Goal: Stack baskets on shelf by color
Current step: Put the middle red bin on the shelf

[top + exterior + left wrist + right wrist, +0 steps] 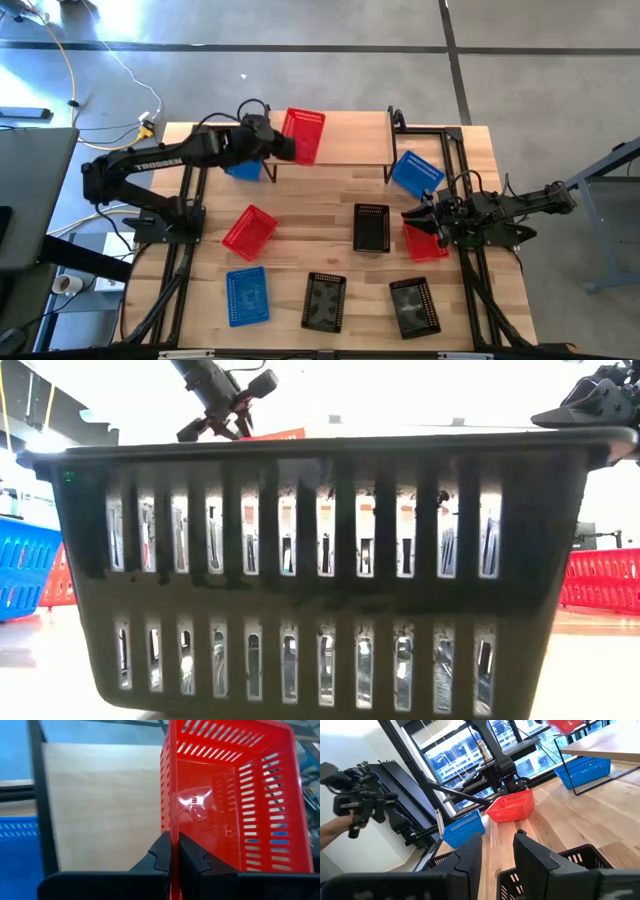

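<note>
Floor [300, 60]: around my table I see smooth grey concrete crossed by dark seam lines.
Cable [100, 60]: a yellow cord loops over the floor at my left.
Windows [465, 750]: large dark-framed panes, bright blue daylight beyond.
Desk [30, 200]: a grey surface beside my left arm's base.
Light: strong glare overhead.

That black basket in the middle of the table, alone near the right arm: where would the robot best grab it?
Probably by pinching one thin rim wall of the black basket from straight above. It sits open side up with free table all round, and the left gripper holds its red basket just so, fingers astride the wall. The right gripper is nearest.
</note>
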You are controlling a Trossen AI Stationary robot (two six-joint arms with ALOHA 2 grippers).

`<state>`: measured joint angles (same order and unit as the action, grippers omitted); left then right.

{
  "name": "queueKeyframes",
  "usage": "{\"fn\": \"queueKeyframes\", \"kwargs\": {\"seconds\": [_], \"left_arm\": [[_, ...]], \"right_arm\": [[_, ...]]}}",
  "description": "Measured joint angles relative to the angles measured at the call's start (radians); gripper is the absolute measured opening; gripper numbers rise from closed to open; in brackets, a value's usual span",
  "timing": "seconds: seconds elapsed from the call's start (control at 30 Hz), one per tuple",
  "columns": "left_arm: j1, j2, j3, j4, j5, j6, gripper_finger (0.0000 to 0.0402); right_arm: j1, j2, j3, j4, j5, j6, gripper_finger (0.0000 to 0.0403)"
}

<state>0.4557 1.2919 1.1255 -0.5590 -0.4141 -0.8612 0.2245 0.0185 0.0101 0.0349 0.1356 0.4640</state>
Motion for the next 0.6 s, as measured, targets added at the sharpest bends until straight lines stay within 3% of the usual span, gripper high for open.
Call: {"fn": "queueKeyframes", "kwargs": {"seconds": [0.27, 0.6], "left_arm": [[0.113, 0.029, 0.0, -0.018, 0.064, -0.019, 0.0001], [0.148, 0.043, 0.0, -0.082, 0.075, -0.034, 0.0001]], "right_arm": [[0.0, 0.0, 0.0, 0.0, 0.0, 0.0, 0.0099], [0.0, 0.0, 0.0, 0.0, 0.0, 0.0, 0.0099]]}}
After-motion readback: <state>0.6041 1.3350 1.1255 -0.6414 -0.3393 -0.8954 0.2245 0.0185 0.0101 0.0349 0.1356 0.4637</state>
